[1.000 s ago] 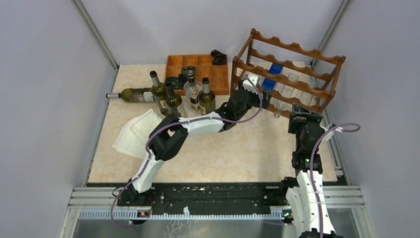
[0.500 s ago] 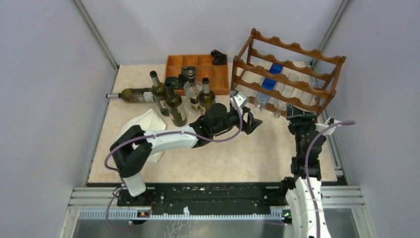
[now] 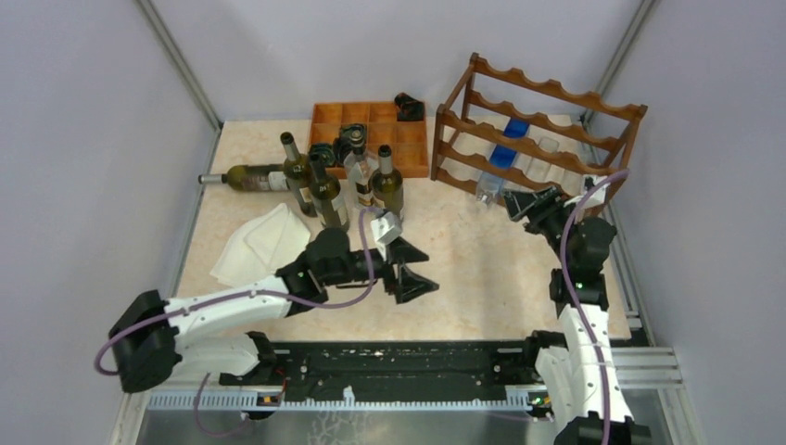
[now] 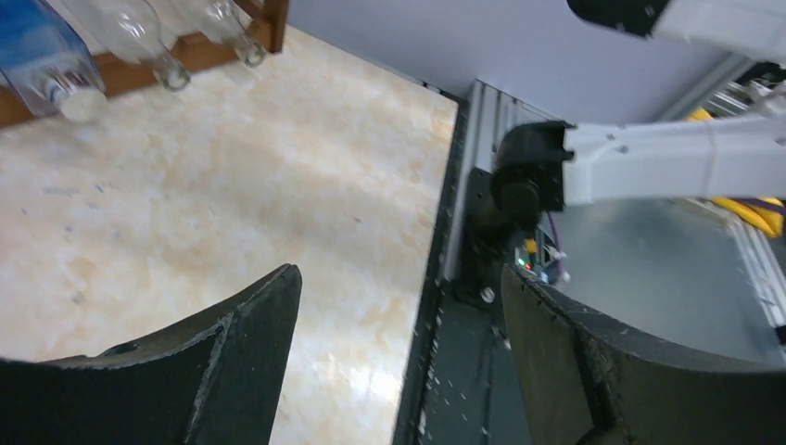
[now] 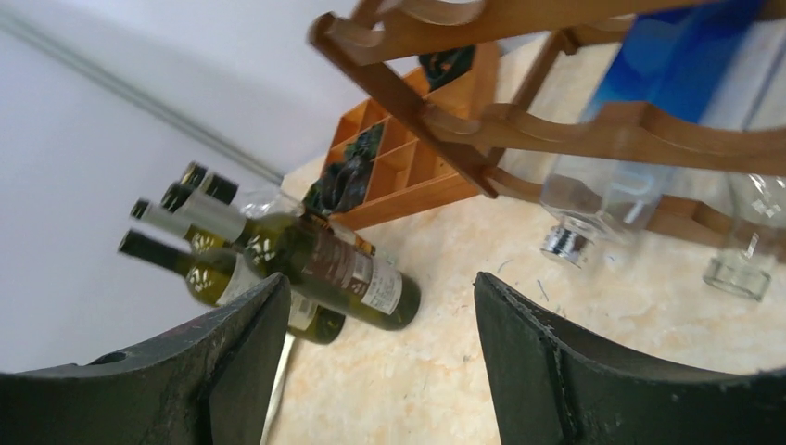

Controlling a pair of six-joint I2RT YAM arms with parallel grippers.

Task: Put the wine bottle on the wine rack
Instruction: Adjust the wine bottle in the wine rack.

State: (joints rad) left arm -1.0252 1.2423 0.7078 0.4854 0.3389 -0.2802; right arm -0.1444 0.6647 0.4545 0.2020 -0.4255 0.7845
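The reddish-brown wine rack stands at the back right, with a blue bottle and clear bottles lying in it. Three green wine bottles stand at the back centre, and one lies on its side. My left gripper is open and empty over mid-table, well clear of the rack; its wrist view shows bare tabletop between the fingers. My right gripper is open and empty just in front of the rack's lower rail. Its wrist view looks past the rack to the green bottles.
A flat orange-brown compartment tray holding dark items sits at the back centre. A clear bottle stands among the green ones. A white cloth lies at the left. Grey walls enclose the table, and a black rail runs along the near edge.
My left arm has drawn back from the rack to mid-table, its gripper open. My right gripper has swung up and left toward the rack's front.
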